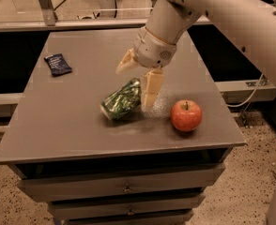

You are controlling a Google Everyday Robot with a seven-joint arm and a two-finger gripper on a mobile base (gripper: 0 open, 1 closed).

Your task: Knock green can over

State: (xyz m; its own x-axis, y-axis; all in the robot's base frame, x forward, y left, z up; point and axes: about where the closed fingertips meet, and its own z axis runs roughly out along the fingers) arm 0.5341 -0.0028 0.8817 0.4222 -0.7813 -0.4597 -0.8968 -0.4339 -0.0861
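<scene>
Camera view looks down on a grey worktop [58, 125]; the green can [122, 100] lies on its side near the middle, slanted, with its silver end toward the front left and its other end toward the back right; its mottled green wall faces up. The tool [133, 89] hangs just over that back-right end, at the tip of a white arm [232, 13] that comes in from the upper right; it is released, its two pale fingers spread wide and gripping nothing. One finger [152, 86] points down to the worktop just beside the can's right end, touching it or very nearly so, I cannot tell which; the other finger [125, 63] sticks out to the left, above the can and apart from it. A red apple [186, 115] stands upright to the right of the can, near the lower finger but apart from both; a small dark blue packet [58, 63] lies flat near the back-left corner, well apart from everything else. Drawers [124, 186] sit beneath the worktop; a speckled floor [250, 172] shows beside them.
</scene>
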